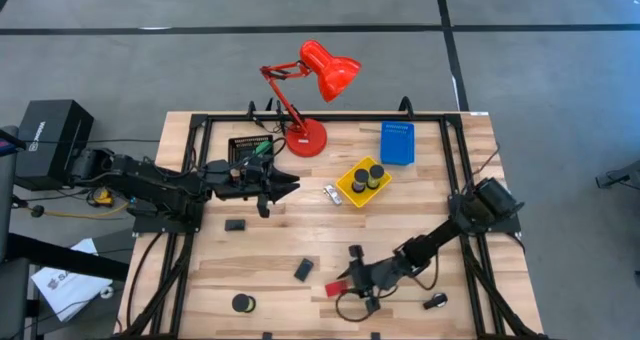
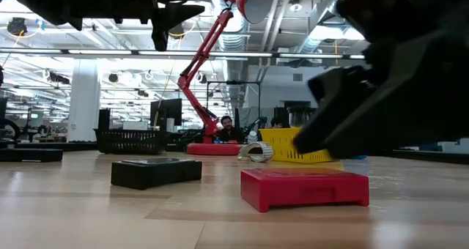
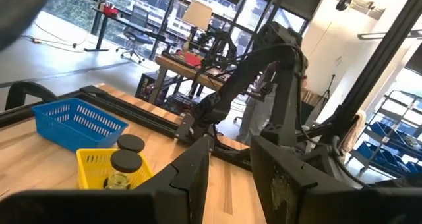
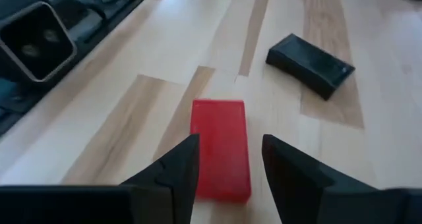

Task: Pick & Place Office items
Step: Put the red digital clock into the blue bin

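Red blocks: one, red block [image 1: 336,289] flat on the wood near the table's front edge, also seen in the right wrist view [image 4: 220,148].
Black blocks: two on open wood, black block [image 1: 303,269] just behind the red one, another black block [image 1: 235,224] further left.
Jars: one black-lidded jar front left on the table; two clear jars with black lids in the yellow tray [image 1: 351,191].
Clips: one silvery clip [image 1: 332,194] touching or just beside the yellow tray.
Trays: three, yellow, blue tray [image 1: 397,143], black tray [image 1: 245,145].
Lamp: one red lamp [image 1: 310,98] at the back.
Right gripper [image 4: 225,159]: low over the near end of the red block, fingers spread, block between the tips, not pinched.
Left gripper [image 1: 288,185]: raised, left of the yellow tray, fingers spread, nothing in them.
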Robot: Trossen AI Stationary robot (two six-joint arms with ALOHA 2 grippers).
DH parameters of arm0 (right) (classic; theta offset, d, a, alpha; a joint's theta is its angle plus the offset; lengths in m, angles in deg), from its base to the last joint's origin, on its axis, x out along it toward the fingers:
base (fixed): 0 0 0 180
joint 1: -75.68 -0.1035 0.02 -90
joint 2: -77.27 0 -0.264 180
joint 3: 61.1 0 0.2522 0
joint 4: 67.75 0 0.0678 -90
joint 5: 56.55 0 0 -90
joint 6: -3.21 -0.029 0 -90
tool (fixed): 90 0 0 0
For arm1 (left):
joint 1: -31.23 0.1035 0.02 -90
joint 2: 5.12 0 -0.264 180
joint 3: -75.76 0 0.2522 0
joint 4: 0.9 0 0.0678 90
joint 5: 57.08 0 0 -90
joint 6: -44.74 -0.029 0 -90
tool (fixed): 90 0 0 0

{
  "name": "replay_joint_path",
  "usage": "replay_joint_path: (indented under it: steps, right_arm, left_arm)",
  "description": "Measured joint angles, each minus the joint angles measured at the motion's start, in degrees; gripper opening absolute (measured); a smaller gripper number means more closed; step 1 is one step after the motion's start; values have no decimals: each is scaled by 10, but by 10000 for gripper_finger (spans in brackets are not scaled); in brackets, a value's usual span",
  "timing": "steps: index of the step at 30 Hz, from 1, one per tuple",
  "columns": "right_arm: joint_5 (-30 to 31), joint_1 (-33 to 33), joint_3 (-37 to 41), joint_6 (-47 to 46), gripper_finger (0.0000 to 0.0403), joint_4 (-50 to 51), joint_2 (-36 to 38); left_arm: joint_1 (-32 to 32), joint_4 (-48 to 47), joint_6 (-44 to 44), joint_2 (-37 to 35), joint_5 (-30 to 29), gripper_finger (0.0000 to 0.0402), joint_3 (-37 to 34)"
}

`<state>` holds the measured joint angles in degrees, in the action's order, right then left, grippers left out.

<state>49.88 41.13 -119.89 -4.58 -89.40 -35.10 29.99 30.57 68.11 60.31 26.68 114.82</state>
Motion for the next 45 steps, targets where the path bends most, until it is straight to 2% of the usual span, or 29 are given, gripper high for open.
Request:
replay_joint_path:
  steps: [5, 10, 14, 20, 30, 37, 45]
  right_arm:
    - [-7, 10, -47, -5, 161, 74, -12]
    - [-59, 22, -68, -27, 168, 124, -8]
    - [-95, 35, -68, -27, 166, 124, -8]
    - [-96, 40, -72, -27, 174, 125, -9]
    - [-95, 32, -101, -43, 240, 166, -10]
    - [-91, 23, -101, -59, 244, 170, -10]
    - [-79, 27, -103, -66, 244, 161, -47]
  left_arm:
    - [0, 0, 0, 0, 0, 108, 0]
    - [0, -1, 0, 0, 0, 108, 0]
    - [0, -2, 1, 0, -3, 108, 0]
    - [0, -2, 1, 0, -2, 108, 0]
    - [-6, -2, 1, 0, -2, 108, 0]
    - [-11, -2, 1, 0, 0, 108, 0]
    - [-11, -2, 1, 0, 0, 108, 0]
